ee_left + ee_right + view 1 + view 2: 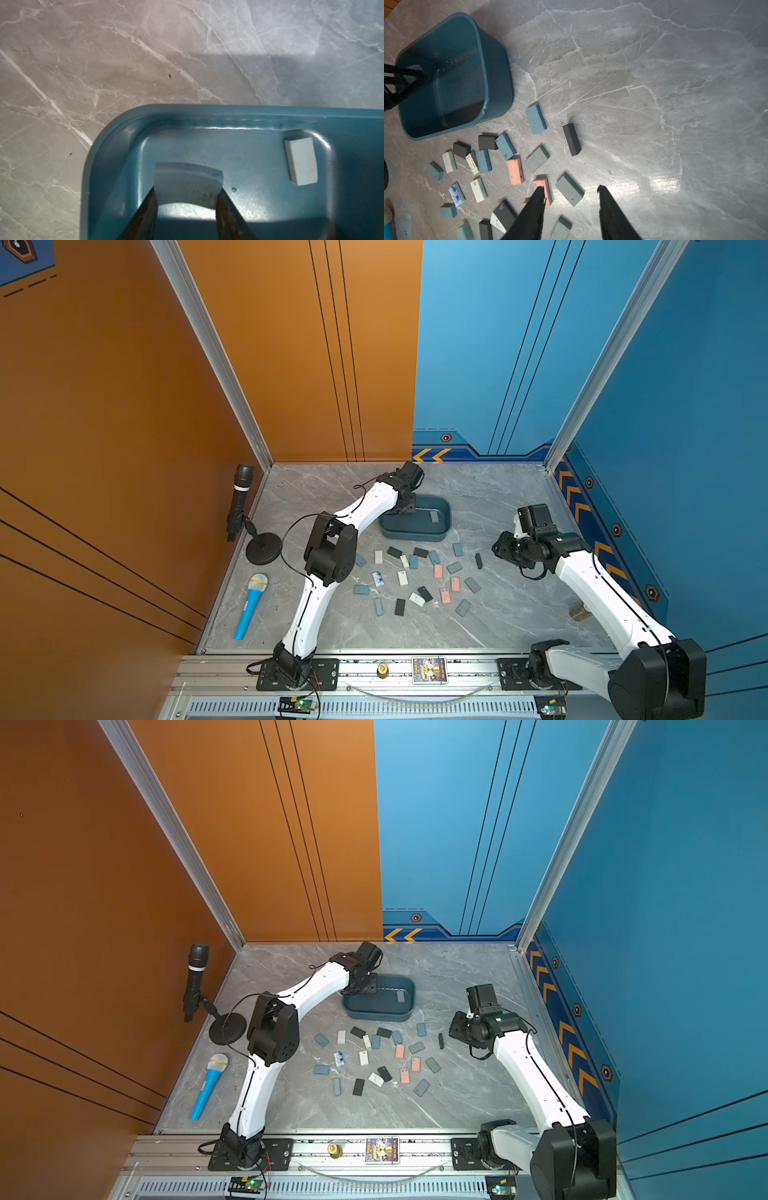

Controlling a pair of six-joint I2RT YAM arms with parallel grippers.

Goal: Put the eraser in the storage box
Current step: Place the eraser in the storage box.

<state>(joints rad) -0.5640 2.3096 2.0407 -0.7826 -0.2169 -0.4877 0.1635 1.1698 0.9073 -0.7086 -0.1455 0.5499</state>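
White rubber, probably light, grippy and slightly yielding, so an opposite-sides pinch suits it, the eraser (pixel 188 182) hangs clamped in the left gripper (pixel 187 190) over the 9 o'clock end of the storage box (pixel 415 536), while the right gripper (pixel 572 187) stands spread, empty.

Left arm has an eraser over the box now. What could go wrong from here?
1. The left gripper pinches the white eraser only at its fingertips; it may cling to one pad on release or bounce in the storage box.
2. The gripper sits near the box's end wall; lifting out could snag the rim and shift it.
3. The open right gripper hangs beside crowded loose erasers; descending could knock neighbours.
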